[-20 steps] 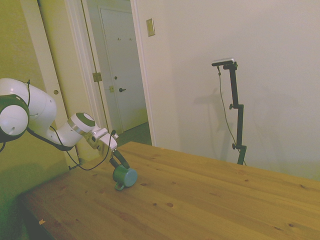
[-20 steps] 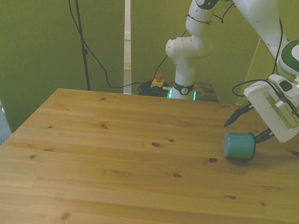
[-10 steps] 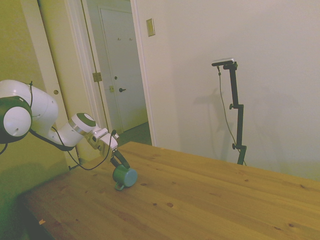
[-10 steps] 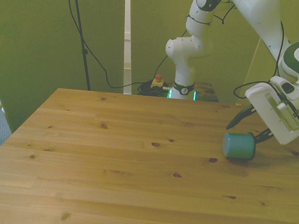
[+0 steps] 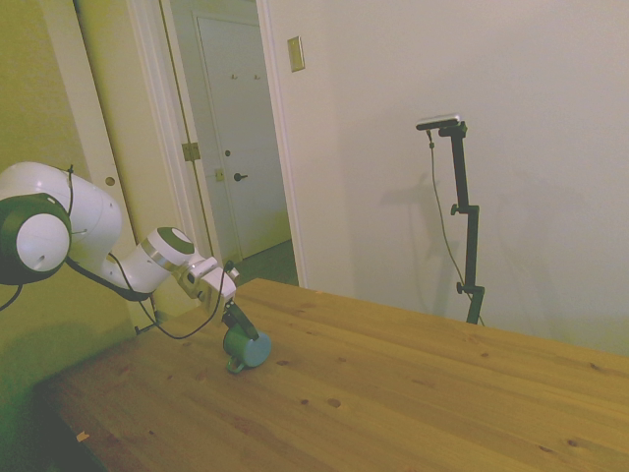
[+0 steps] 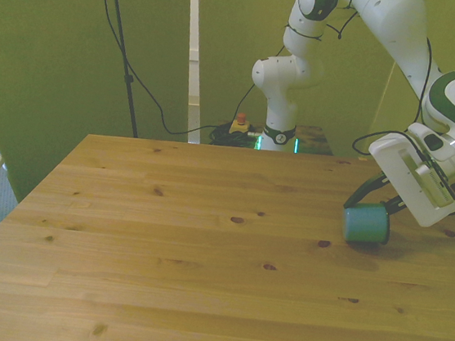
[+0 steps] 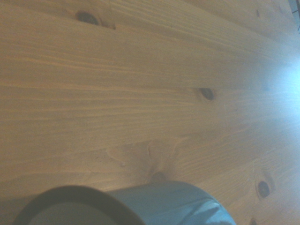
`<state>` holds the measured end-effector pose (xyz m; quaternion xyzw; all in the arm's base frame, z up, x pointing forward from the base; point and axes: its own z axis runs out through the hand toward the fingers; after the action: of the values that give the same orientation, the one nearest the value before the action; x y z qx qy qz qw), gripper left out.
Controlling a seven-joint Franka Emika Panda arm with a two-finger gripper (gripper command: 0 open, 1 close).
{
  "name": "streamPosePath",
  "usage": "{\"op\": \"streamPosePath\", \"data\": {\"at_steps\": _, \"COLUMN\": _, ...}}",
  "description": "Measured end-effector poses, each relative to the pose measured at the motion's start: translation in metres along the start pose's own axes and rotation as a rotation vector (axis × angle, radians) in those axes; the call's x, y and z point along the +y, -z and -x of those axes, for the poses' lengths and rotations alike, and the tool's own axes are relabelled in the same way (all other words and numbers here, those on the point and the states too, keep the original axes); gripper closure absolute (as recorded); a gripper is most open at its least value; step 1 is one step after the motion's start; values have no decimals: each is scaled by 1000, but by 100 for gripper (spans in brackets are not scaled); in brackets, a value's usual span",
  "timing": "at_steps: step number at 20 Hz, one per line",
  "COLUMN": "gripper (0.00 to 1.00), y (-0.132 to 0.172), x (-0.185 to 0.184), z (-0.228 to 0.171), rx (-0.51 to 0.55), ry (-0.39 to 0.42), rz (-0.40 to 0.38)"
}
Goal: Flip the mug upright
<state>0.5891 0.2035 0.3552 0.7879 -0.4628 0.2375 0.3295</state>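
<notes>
The gripper (image 6: 372,202) has lowered, its spread fingers now straddling the smooth teal cylindrical mug (image 6: 366,225), lying sideways on the knotty wooden table (image 6: 201,258).

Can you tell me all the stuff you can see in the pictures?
Small teal cylindrical mug: one, blue-green, lying on its side near the front view's right edge of the table, between the gripper's fingers.
Wooden table: one, light brown pine with dark knots, filling the lower part of every view.
White door: one, shut, in the hallway past the table in the side view.
White Franka arm: one, white with green joint caps, reaching down to the mug.
Two-finger gripper: one, dark fingers, straddling the mug.
</notes>
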Motion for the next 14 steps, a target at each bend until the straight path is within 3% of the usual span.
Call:
{"op": "streamPosePath", "data": {"at_steps": 9, "gripper": 100, "y": 10, "x": 3, "z": -1, "rx": 4, "ry": -2, "rz": -15}}
{"op": "streamPosePath", "data": {"at_steps": 14, "gripper": 100, "y": 27, "x": 25, "z": -16, "rx": 11, "ry": -24, "rz": -38}}
